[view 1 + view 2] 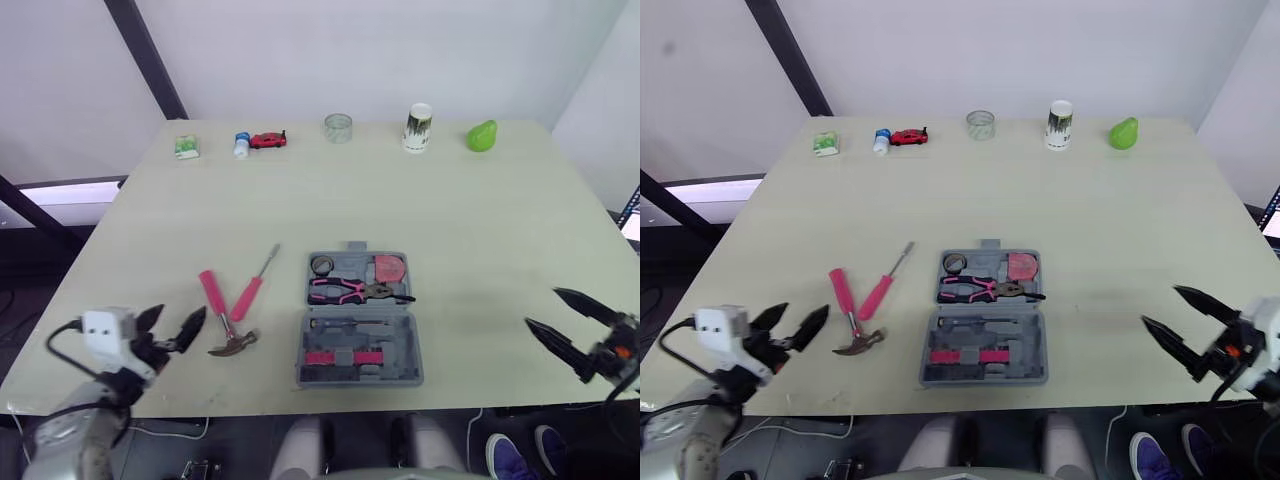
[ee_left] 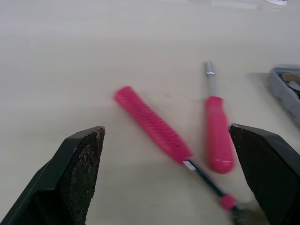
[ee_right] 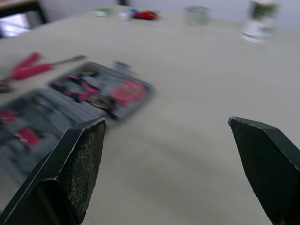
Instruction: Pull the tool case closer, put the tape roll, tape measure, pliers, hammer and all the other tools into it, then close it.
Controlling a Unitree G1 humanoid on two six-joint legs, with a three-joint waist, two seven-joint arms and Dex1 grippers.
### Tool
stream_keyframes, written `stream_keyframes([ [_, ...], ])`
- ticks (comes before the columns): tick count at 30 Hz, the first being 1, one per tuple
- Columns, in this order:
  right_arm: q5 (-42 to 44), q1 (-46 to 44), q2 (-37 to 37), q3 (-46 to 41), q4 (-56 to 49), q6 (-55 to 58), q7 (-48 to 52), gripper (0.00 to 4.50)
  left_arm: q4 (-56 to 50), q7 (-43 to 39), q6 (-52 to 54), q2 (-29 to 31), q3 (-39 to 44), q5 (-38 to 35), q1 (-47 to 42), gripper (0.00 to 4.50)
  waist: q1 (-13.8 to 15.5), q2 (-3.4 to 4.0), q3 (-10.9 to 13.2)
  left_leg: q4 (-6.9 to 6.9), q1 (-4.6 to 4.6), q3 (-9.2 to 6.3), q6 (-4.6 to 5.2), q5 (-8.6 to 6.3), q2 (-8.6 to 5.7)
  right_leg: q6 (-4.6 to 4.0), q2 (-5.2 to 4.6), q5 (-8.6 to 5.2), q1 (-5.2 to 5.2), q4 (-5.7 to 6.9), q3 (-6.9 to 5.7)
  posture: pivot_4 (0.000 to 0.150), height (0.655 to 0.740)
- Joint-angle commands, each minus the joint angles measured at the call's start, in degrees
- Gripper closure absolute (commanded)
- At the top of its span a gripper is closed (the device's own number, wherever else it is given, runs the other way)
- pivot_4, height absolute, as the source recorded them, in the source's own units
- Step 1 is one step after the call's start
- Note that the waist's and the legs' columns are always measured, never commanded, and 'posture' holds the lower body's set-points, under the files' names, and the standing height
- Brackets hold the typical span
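Note:
The grey tool case (image 1: 399, 320) lies open near the table's front edge, in the middle. Its far half holds a tape roll (image 1: 322, 265), a pink tape measure (image 1: 389, 268) and pink-handled pliers (image 1: 350, 291). The near half holds small pink and grey parts (image 1: 345, 357). Left of the case lie a pink-handled hammer (image 1: 218, 305) and a pink screwdriver (image 1: 250, 290), side by side on the table. My left gripper (image 1: 180, 315) is open just left of the hammer, low over the table. My right gripper (image 1: 542, 308) hangs open at the front right, well clear of the case.
Along the table's far edge stand a green-white box (image 1: 186, 147), a small blue bottle (image 1: 241, 144), a red toy car (image 1: 267, 140), a clear cup (image 1: 338, 127), a white can (image 1: 417, 128) and a green pear (image 1: 482, 136). Bare tabletop (image 1: 480, 220) spreads between these and the case.

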Motion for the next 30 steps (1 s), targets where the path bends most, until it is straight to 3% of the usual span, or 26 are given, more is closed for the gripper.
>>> stream_keyframes([
  [1, 0.6, -4.4, -2.9, 3.4, -4.1, 0.3, 4.0, 0.13, -8.3, 10.6, 5.5, -3.8, -3.7, 3.6, 0.6, 0.00, 0.1, 0.01, 0.0, 0.00, -0.02, -0.02, 0.00, 0.00, -0.02, 0.00, 0.01, 0.00, 0.00, -0.01, -0.02, 0.150, 0.7400],
  [6, 0.5, -13.1, -4.9, 9.6, -6.1, 2.2, 5.5, 0.13, -12.8, 20.9, 12.2, -8.7, -8.4, 8.6, 0.1, 0.00, 0.9, -0.12, 0.0, 0.06, -0.02, -0.12, 0.02, 0.01, -0.06, 0.01, 0.35, 0.00, 0.04, 0.00, -0.05, 0.150, 0.7400],
  [12, -0.5, -17.5, -4.2, 13.0, -6.6, 2.3, 5.3, 0.13, -14.7, 25.9, 18.1, -8.3, -14.6, 15.6, -0.1, 0.00, 1.4, -0.11, 0.0, 0.10, -0.02, -0.14, 0.02, 0.01, -0.11, 0.01, 0.54, 0.00, 0.09, 0.03, -0.11, 0.150, 0.7400],
  [23, -1.4, -20.6, -3.3, 17.2, -8.7, 3.1, 3.7, 0.13, -12.5, 28.6, 28.8, -10.6, -13.8, 16.4, -5.8, 0.00, 1.2, -0.06, 0.0, 0.13, 0.07, -0.11, 0.02, 0.02, -0.13, 0.02, 0.61, 0.00, 0.13, 0.11, -0.20, 0.150, 0.7400],
  [30, -1.9, -21.2, -2.6, 18.1, -9.3, 2.9, 2.2, 0.13, -13.2, 31.8, 46.0, -13.6, -8.9, 14.6, -11.8, 0.00, 1.3, -0.03, 0.0, 0.13, 0.07, -0.12, 0.02, 0.02, -0.15, 0.03, 0.57, 0.01, 0.15, 0.10, -0.21, 0.150, 0.7400],
])
